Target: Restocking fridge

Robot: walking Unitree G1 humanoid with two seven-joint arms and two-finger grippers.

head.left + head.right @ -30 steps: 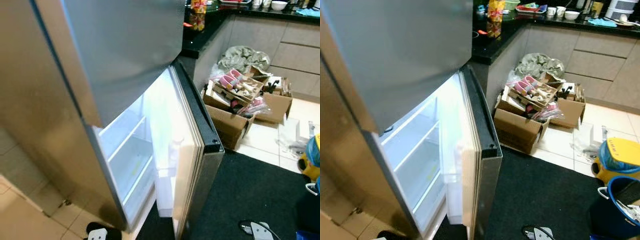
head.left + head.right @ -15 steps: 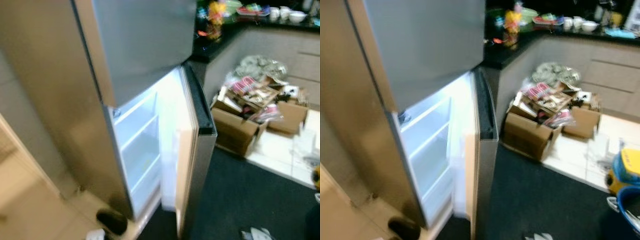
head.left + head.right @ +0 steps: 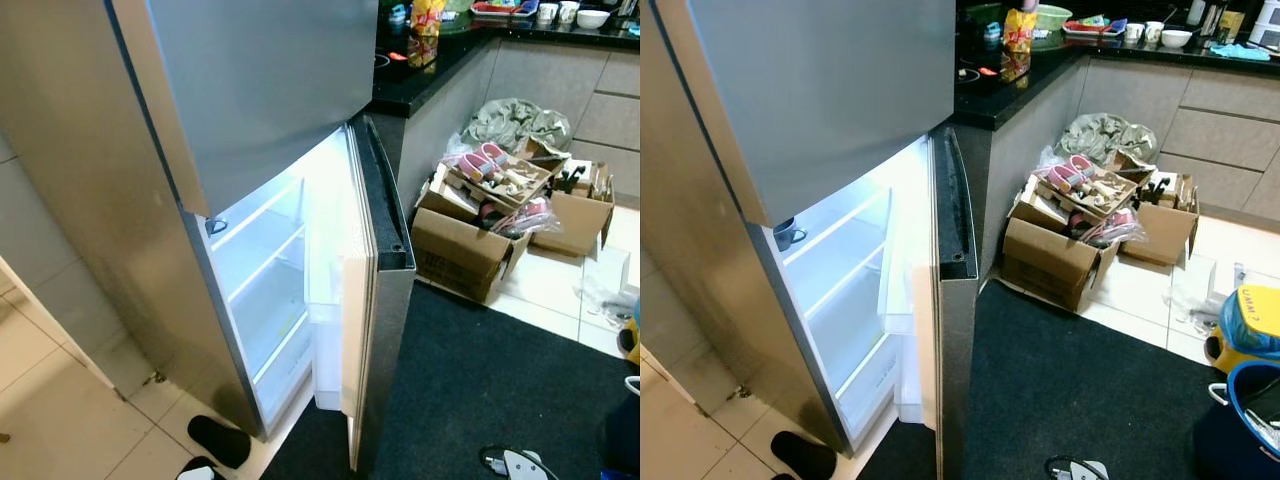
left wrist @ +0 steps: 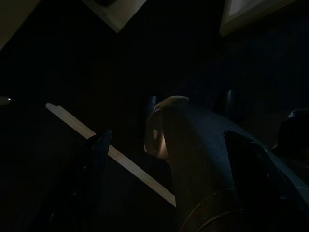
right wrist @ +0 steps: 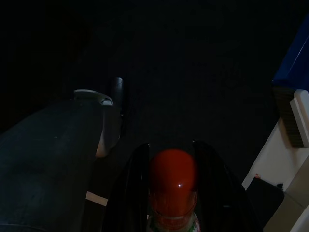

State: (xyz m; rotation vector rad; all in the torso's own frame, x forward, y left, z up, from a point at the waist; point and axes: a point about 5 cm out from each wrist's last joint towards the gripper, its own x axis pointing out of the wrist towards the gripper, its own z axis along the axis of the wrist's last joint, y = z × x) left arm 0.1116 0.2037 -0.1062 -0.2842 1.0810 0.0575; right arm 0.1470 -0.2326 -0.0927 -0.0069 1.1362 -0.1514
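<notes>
Since earlier frame: camera swung and the blur is gone; fridge and boxes hold the same layout, and the slipper on the tiles is now fully in view.
Fridge [image 3: 90, 190]: stainless, two doors; upper door shut, lower door [image 3: 375, 290] swung open, its edge toward the camera.
Lower compartment [image 3: 265, 290]: lit, white shelves, mostly bare; a dark mug [image 3: 787, 234] sits on the top shelf at about 9 o'clock of the opening.
Right gripper [image 5: 170, 193]: hanging low over the dark mat, fingers closed around a red-capped bottle [image 5: 172, 186]; cap points away from the wrist.
Red-capped bottle, place: in the right gripper, not in the fridge.
Left gripper [image 4: 174, 174]: hanging idle in shade; fingers spread apart, nothing between them.
Dark mat [image 3: 500, 390]: on the floor at 3 to 5 o'clock of the open door.
Cardboard boxes [image 3: 465, 255]: at 2 o'clock, against the cabinets, piled with shoes and clutter.
Black counter [image 3: 1020, 85]: at 12 to 1 o'clock; snack bag [image 3: 1017, 30], bowls and cups on it.
Blue bucket [image 3: 1250, 415]: at 4 o'clock, yellow container [image 3: 1252, 320] just beyond it.
Black slipper [image 3: 218, 440]: on tiles at 7 o'clock, near the fridge base.
</notes>
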